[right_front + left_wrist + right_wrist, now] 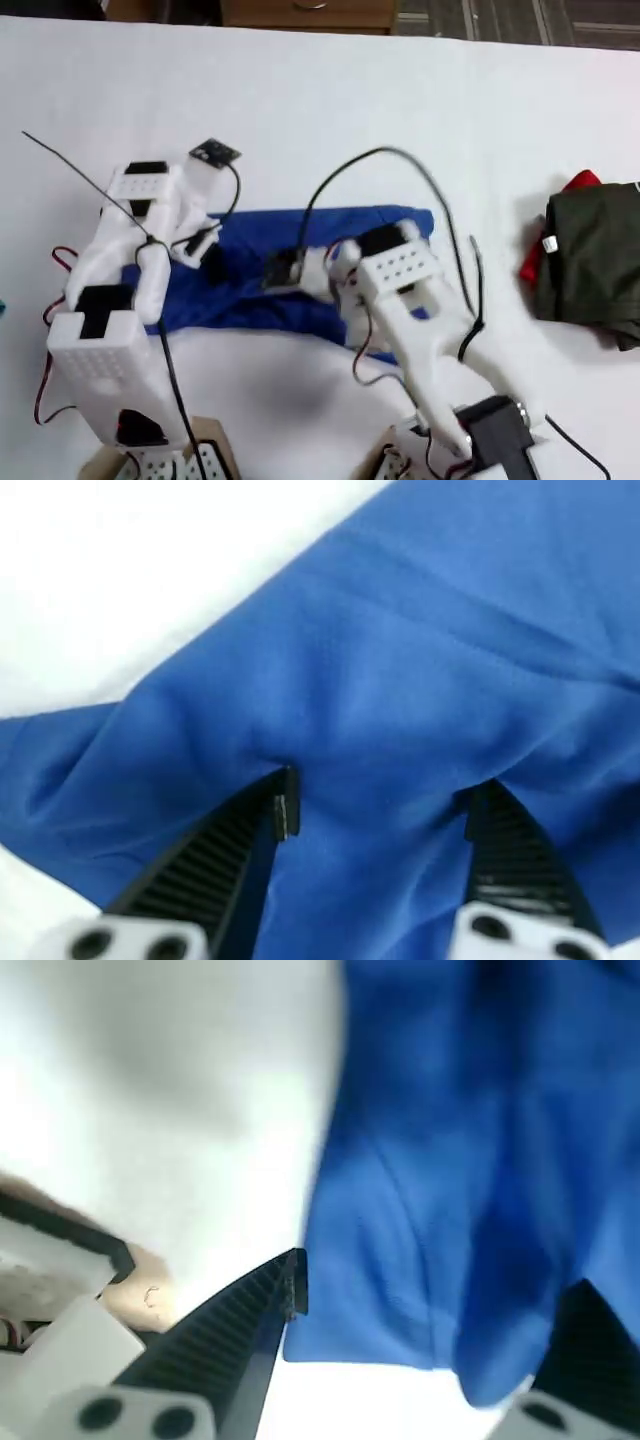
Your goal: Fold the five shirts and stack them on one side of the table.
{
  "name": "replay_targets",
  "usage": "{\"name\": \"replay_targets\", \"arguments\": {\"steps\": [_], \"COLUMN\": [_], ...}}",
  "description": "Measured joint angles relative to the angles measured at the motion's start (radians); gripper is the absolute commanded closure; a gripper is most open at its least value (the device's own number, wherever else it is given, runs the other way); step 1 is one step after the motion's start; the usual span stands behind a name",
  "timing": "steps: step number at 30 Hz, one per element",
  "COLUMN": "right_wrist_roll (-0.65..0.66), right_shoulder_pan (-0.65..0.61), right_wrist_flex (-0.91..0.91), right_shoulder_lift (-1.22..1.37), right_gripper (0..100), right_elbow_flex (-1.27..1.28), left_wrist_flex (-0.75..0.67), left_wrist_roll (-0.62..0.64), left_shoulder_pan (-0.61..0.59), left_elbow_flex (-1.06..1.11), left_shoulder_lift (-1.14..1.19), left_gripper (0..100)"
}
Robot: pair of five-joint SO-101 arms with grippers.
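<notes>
Presently, the dark-green folded fabric shirt lies stacked on the red shirt. The left gripper and right gripper, jaws spread, straddle the blue fabric shirt, judged mid-fold.

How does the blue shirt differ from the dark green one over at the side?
The blue shirt lies long and rumpled mid-table; the dark green shirt sits folded compactly near the table's edge, atop red cloth. Both are plain, unpatterned fabric.
</notes>
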Motion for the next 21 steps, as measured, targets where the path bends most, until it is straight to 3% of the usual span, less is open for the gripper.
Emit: {"name": "replay_targets", "arguments": {"steps": [7, 12, 17, 21], "right_wrist_roll": [-0.005, -0.12, -0.209, -0.235], "right_shoulder_pan": [0.006, 0.023, 0.021, 0.023], "right_wrist_flex": [-0.175, -0.301, -0.413, -0.416], "right_shoulder_lift": [-0.005, 0.0, 0.143, 0.301], "right_gripper": [60.9, 60.9, 67.0, 64.4], "right_elbow_flex": [-0.002, -0.083, -0.143, -0.196], "left_wrist_flex": [0.0, 0.0, 0.0, 0.0], "left_wrist_roll": [0.0, 0.0, 0.0, 0.0], "left_shoulder_pan": [0.0, 0.0, 0.0, 0.0], "left_elbow_flex": [0.0, 0.0, 0.0, 0.0], "left_shoulder_lift": [0.0, 0.0, 0.0, 0.0], "left_gripper": [71, 71, 71, 71]}}
